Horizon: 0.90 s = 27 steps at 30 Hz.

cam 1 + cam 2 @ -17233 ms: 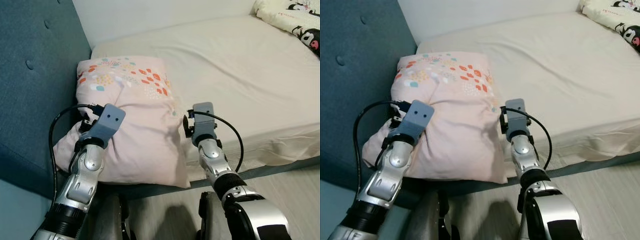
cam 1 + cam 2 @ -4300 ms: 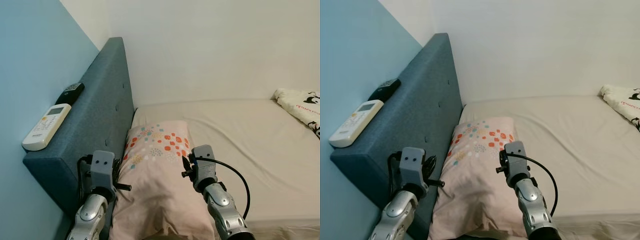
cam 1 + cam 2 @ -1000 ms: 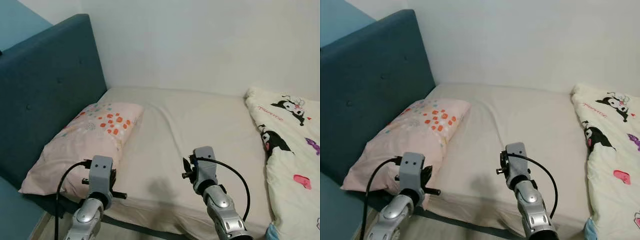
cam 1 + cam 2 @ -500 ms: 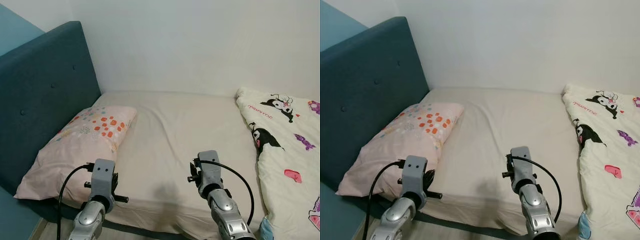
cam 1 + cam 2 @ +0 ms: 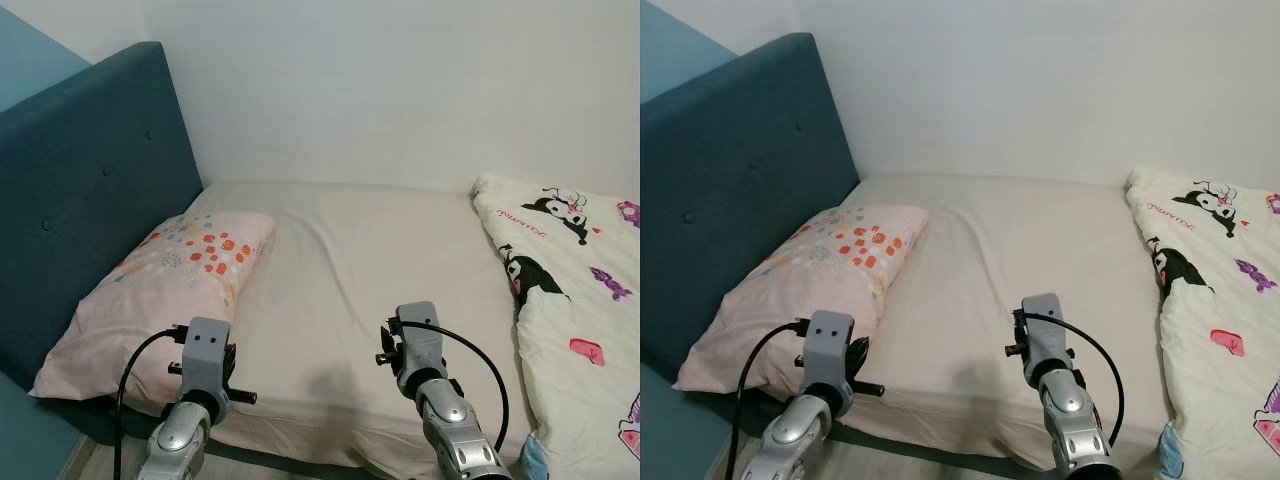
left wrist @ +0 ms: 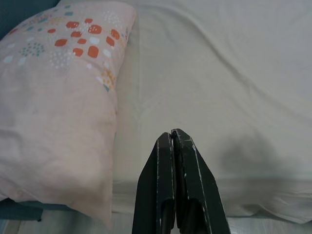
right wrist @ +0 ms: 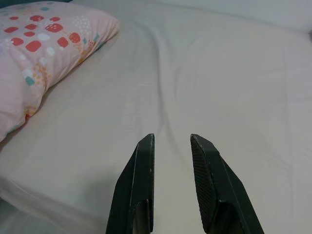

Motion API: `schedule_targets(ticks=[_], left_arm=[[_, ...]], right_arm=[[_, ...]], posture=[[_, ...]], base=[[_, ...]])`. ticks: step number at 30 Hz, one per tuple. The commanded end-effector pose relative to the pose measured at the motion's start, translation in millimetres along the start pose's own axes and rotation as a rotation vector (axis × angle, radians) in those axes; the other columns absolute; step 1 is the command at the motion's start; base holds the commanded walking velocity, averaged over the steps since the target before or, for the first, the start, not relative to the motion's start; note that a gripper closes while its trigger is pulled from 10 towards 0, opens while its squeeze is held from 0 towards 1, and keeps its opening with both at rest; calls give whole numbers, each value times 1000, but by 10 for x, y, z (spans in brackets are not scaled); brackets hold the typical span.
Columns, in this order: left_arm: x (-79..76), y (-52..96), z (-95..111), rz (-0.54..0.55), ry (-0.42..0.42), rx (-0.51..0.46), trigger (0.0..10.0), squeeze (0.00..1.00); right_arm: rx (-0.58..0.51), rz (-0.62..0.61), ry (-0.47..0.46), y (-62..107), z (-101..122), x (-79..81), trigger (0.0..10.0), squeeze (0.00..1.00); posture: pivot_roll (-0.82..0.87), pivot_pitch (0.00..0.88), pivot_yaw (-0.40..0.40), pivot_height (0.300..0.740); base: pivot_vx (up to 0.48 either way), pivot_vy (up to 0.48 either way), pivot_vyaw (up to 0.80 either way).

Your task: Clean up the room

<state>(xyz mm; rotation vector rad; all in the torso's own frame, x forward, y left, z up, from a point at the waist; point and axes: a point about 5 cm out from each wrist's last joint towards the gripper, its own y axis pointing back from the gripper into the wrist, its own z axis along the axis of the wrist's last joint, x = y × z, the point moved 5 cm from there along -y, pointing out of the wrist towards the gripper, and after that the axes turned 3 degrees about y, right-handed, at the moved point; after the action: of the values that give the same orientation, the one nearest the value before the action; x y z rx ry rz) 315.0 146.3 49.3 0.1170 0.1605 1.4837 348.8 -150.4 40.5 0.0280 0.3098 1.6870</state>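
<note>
A pink pillow (image 5: 160, 285) with orange and teal dots lies at the left end of the bed, against the blue headboard (image 5: 85, 210). A cream blanket (image 5: 575, 310) with cartoon prints is heaped at the right end. Between them stretches the bare beige sheet (image 5: 370, 250). Both arms are raised over the bed's near edge. My left gripper (image 6: 173, 134) is shut and holds nothing, just right of the pillow (image 6: 53, 92). My right gripper (image 7: 170, 139) is open over the sheet (image 7: 219, 83), empty.
A white wall (image 5: 400, 90) runs behind the bed. The dark bed frame (image 5: 280, 462) shows under the mattress edge, with a strip of pale floor (image 5: 85, 465) at the lower left.
The camera has swung from the pillow and headboard to the whole bed, bringing the blanket into view. Over the last half second almost nothing has shifted. Both arms stay raised as before.
</note>
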Motion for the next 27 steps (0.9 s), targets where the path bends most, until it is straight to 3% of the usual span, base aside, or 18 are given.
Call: schedule_targets(ticks=[1,27], left_arm=[[9,15,-30,-2,-20,9,10000,0],[-8,41,-41,-6,-24,7,10000,0]], right_arm=[[23,9,-11,19,-70,26,10000,0],[30,21,-24,44,-87,42,10000,0]], posture=[[-1,63,19,724],[-6,56,12,724]], base=[[0,0,0],[0,-388,0]])
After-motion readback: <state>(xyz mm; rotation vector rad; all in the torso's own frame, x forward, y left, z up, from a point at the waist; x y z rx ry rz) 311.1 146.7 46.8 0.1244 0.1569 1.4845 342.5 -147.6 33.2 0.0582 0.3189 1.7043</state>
